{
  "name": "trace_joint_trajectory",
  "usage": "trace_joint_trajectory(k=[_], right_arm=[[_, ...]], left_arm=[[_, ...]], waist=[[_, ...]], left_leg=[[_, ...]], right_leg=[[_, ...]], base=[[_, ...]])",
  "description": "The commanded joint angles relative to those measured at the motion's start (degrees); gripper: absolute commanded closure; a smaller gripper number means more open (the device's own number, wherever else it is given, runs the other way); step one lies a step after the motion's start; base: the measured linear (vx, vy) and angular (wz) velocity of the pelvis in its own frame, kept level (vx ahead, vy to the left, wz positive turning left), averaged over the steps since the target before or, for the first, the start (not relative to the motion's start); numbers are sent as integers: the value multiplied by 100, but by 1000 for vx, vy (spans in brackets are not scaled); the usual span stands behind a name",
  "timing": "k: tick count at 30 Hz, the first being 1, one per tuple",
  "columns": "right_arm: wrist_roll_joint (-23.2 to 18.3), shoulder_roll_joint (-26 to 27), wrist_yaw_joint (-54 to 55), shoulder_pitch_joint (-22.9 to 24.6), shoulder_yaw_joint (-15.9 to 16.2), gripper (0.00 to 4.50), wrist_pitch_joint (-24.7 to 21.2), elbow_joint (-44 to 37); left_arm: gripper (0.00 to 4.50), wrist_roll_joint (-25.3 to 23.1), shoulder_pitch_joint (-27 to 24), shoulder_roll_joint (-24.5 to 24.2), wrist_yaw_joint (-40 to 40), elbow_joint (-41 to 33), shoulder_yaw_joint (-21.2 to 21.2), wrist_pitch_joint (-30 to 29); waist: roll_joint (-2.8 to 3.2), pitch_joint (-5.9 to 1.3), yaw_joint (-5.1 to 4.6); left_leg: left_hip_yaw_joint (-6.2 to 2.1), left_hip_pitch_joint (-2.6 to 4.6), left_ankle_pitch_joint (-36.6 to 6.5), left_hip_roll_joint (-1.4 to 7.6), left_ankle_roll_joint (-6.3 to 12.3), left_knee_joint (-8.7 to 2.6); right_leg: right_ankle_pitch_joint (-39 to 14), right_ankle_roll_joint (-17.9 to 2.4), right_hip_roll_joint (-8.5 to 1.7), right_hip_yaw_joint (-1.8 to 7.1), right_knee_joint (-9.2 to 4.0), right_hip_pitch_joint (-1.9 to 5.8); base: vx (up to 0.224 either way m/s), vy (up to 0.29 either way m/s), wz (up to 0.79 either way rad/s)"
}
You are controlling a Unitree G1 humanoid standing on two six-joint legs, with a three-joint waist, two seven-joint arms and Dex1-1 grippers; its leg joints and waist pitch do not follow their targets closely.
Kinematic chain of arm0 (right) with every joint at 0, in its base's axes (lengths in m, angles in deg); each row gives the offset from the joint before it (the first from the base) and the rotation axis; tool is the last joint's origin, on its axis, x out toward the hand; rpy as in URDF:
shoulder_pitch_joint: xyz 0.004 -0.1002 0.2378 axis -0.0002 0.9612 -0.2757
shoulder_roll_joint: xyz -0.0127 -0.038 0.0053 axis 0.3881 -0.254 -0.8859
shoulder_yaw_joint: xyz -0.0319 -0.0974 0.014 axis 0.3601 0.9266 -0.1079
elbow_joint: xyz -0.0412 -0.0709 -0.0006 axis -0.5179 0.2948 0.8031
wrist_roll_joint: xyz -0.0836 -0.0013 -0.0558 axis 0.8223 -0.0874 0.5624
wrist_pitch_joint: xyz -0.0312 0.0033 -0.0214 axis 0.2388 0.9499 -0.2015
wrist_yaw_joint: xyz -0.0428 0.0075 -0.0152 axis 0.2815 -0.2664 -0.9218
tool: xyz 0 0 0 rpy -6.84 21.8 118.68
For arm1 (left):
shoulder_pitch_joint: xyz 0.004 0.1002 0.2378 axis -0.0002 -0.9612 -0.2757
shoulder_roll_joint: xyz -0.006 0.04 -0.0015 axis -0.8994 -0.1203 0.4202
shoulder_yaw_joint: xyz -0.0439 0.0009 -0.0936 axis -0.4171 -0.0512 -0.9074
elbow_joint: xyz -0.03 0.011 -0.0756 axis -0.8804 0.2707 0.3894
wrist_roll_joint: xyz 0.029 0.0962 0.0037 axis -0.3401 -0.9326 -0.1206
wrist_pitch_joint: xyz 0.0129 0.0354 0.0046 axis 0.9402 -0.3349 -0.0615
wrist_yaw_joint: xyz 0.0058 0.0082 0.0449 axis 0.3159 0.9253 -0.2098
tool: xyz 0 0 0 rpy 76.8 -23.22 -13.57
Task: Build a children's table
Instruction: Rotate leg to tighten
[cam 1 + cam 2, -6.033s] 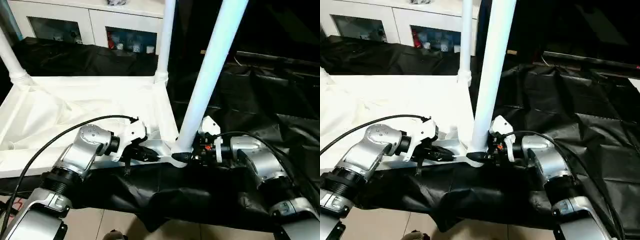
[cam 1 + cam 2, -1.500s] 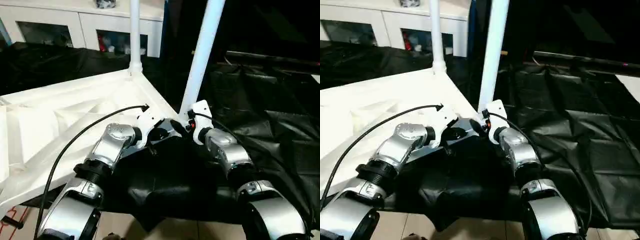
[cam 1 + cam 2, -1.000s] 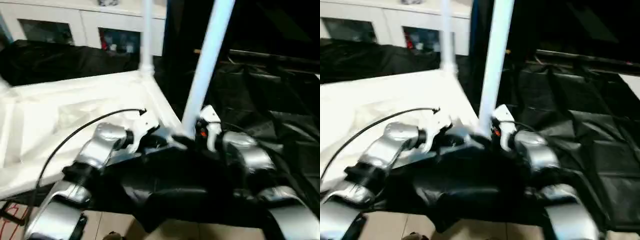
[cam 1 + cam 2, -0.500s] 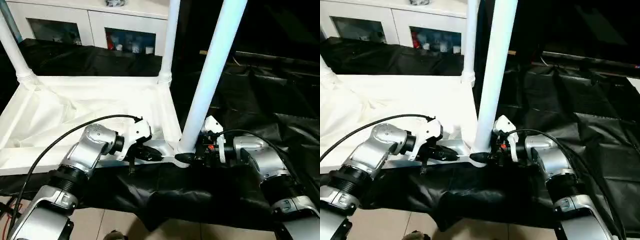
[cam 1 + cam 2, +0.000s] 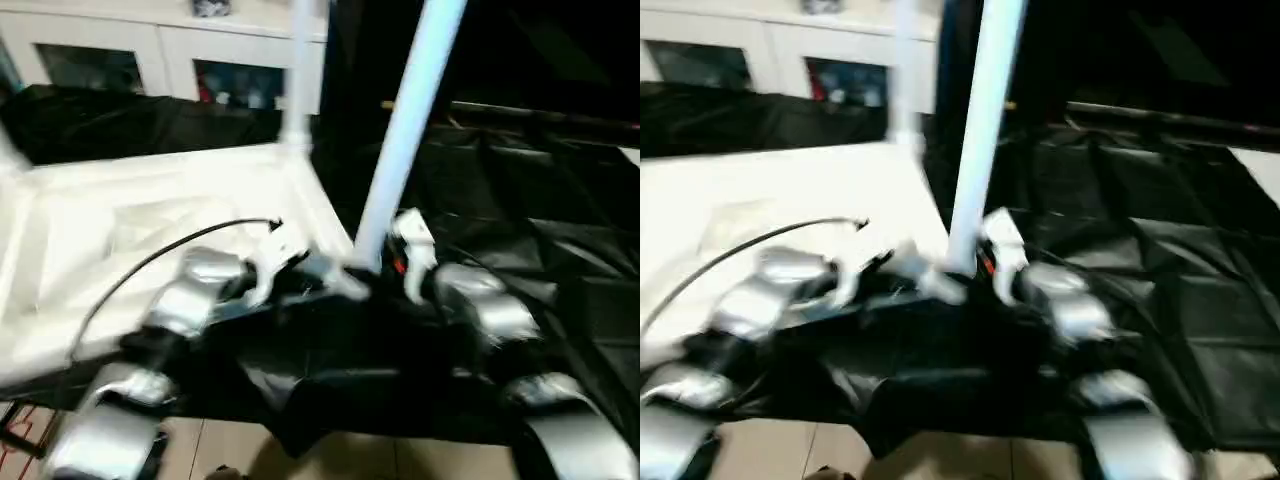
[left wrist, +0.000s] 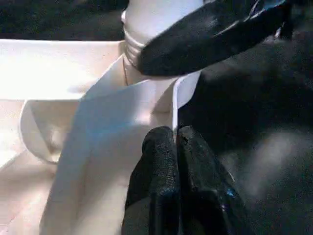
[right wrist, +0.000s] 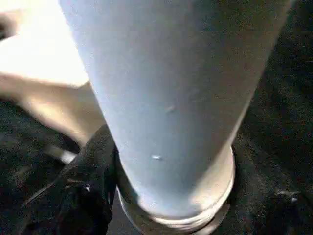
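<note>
1. The children's table (image 5: 150,230) lies upside down, its ribbed underside facing up, on black sheeting (image 5: 520,220) that covers the worktop. White legs stand up from its corner sockets. The near leg (image 5: 405,130) rises from the corner closest to the robot, and a far leg (image 5: 300,75) stands at the corner behind it.

2. The step in hand looks like seating the near leg in its socket. To do it well, the top must stay pinned while the leg is pressed straight down along its own axis. Any lean would probably jam the ringed collar (image 6: 134,49) against the socket wall.

3. The left gripper (image 6: 176,147) has its fingers pressed fully together on the thin upright edge of the tabletop's rim (image 6: 174,105), just beside the socket. That pinch is narrow, so I judge it could slip if the top is tugged sideways.

4. The right gripper (image 5: 385,275) sits at the foot of the near leg. In the right wrist view the leg's base (image 7: 176,196) stands right in front of the camera, with a black finger (image 7: 85,196) on each side of it. The fingers stand well apart around the tube, but I cannot tell whether they truly clamp it.

5. A white cabinet (image 5: 150,60) with glass doors stands behind the worktop.
</note>
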Motion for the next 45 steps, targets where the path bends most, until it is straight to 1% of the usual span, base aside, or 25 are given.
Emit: trace_joint_trajectory(k=[1,2,3,5,6,7,8,10,13,14,16,17,18,19,22,24,25,29,32,33,36,38,40,42,45], right_arm=[[174,427,534,-21,214,175,-59,502],[182,509,714,-75,190,175,20,599],[240,602,791,-137,196,175,192,715],[302,652,763,-182,227,175,345,804],[326,676,683,-204,247,175,423,828],[317,676,604,-221,243,121,448,835],[296,670,517,-240,230,107,461,839],[269,621,262,-273,266,105,543,836],[289,411,-423,-166,488,62,707,612],[289,411,-423,-166,488,62,707,612],[243,170,-1074,-24,595,62,834,387],[162,-14,-1511,90,634,62,853,177],[137,-71,-1663,128,623,62,854,105],[97,-154,-1852,178,622,62,844,-2],[15,-335,-2283,294,644,62,799,-240],[-105,-631,-2923,496,786,62,688,-644],[-126,-731,-3127,561,845,62,654,-770],[-200,-1030,-3720,770,969,62,387,-1211],[-192,-1067,-3804,805,967,62,336,-1291],[-218,-1071,-3818,814,964,89,290,-1323],[-291,-1093,-3858,889,994,100,139,-1514],[-300,-1088,-3862,912,1002,128,95,-1574],[-304,-1079,-3864,940,1007,140,24,-1655],[-302,-1058,-3845,954,1008,156,1,-1676],[-138,-810,-3184,914,940,175,-33,-1450]], left_arm=[[450,105,310,478,-417,-62,8,15],[450,95,340,557,-515,-25,10,1],[450,76,353,659,-573,-10,7,-3],[450,75,357,720,-577,-1,11,8],[450,83,351,743,-538,-14,27,9],[450,85,343,739,-501,-18,37,19],[450,84,333,726,-461,-19,47,35],[450,105,303,671,-359,-33,86,82],[450,161,207,500,-48,-134,131,184],[450,161,207,500,-48,-134,131,184],[450,218,83,324,337,-300,165,250],[450,273,-9,188,620,-434,196,296],[450,288,-39,142,714,-476,211,331],[450,330,-84,78,873,-540,227,393],[450,418,-161,-43,1171,-680,247,425],[450,467,-224,-218,1495,-796,286,448],[450,462,-242,-278,1598,-809,297,489],[450,504,-329,-521,1999,-927,330,508],[450,522,-358,-608,2144,-969,339,513],[450,535,-366,-634,2185,-983,342,516],[450,571,-395,-685,2276,-1036,348,493],[450,573,-398,-686,2277,-1038,345,494],[450,575,-400,-688,2275,-1042,344,491],[450,558,-401,-670,2210,-1035,336,485],[450,396,-264,-419,1539,-786,219,393]], waist=[[42,-360,-1],[39,-369,5],[43,-374,10],[39,-384,17],[31,-386,15],[39,-393,20],[37,-389,19],[41,-387,20],[30,-375,24],[32,-372,25],[22,-372,34],[19,-375,36],[12,-379,35],[24,-378,31],[21,-372,45],[22,-358,93],[32,-353,100],[39,-350,187],[45,-349,195],[44,-351,183],[45,-352,192],[42,-360,193],[44,-365,196],[42,-367,196],[32,-353,178]], left_leg=[[-21,131,-1855,92,-223,-417],[-26,118,-1755,83,-191,-421],[-3,131,-1657,82,-143,-401],[-4,103,-1520,83,-91,-397],[0,100,-1474,82,-61,-391],[0,88,-1353,79,-13,-385],[7,91,-1304,77,36,-383],[13,94,-1304,78,80,-380],[10,96,-1445,84,121,-386],[12,92,-1474,88,129,-385],[1,94,-1480,96,141,-392],[2,77,-1429,102,187,-382],[4,78,-1407,106,217,-381],[11,89,-1371,108,260,-377],[14,102,-1384,117,290,-378],[21,123,-1487,128,278,-383],[21,114,-1477,126,283,-387],[31,133,-1547,147,203,-395],[26,129,-1594,146,154,-406],[22,133,-1639,141,109,-410],[18,129,-1579,134,90,-410],[20,124,-1510,134,100,-406],[25,128,-1459,129,109,-397],[24,123,-1440,129,110,-395],[19,122,-1525,121,57,-404]], right_leg=[[-1698,-1079,-274,119,-463,161],[-1574,-1085,-266,105,-457,189],[-1375,-1113,-261,114,-450,169],[-1140,-1154,-258,104,-424,207],[-1042,-1172,-253,105,-418,210],[-826,-1219,-248,101,-390,231],[-701,-1261,-238,99,-384,231],[-649,-1302,-239,99,-383,240],[-867,-1291,-251,97,-410,246],[-925,-1281,-258,102,-414,242],[-959,-1276,-258,93,-422,254],[-828,-1299,-260,99,-403,269],[-768,-1317,-259,100,-394,269],[-684,-1371,-249,101,-387,249],[-685,-1442,-252,98,-385,253],[-863,-1415,-246,99,-400,239],[-882,-1397,-238,99,-401,244],[-1040,-1353,-250,102,-402,218],[-1158,-1328,-258,100,-405,208],[-1216,-1315,-257,103,-410,199],[-1155,-1307,-253,106,-404,209],[-1040,-1307,-251,104,-392,209],[-960,-1328,-250,104,-388,210],[-928,-1346,-254,101,-381,216],[-1089,-1304,-259,109,-401,206]], base=[[0,0,0],[0,0,0],[0,0,0],[0,0,0],[0,0,0],[0,0,0],[0,0,0],[0,0,0],[0,0,0],[0,0,0],[0,0,0],[0,0,0],[0,0,0],[0,0,0],[0,0,0],[0,0,0],[0,0,0],[0,0,0],[0,0,0],[0,0,0],[0,0,0],[0,0,0],[0,0,0],[0,0,0],[0,0,0]])
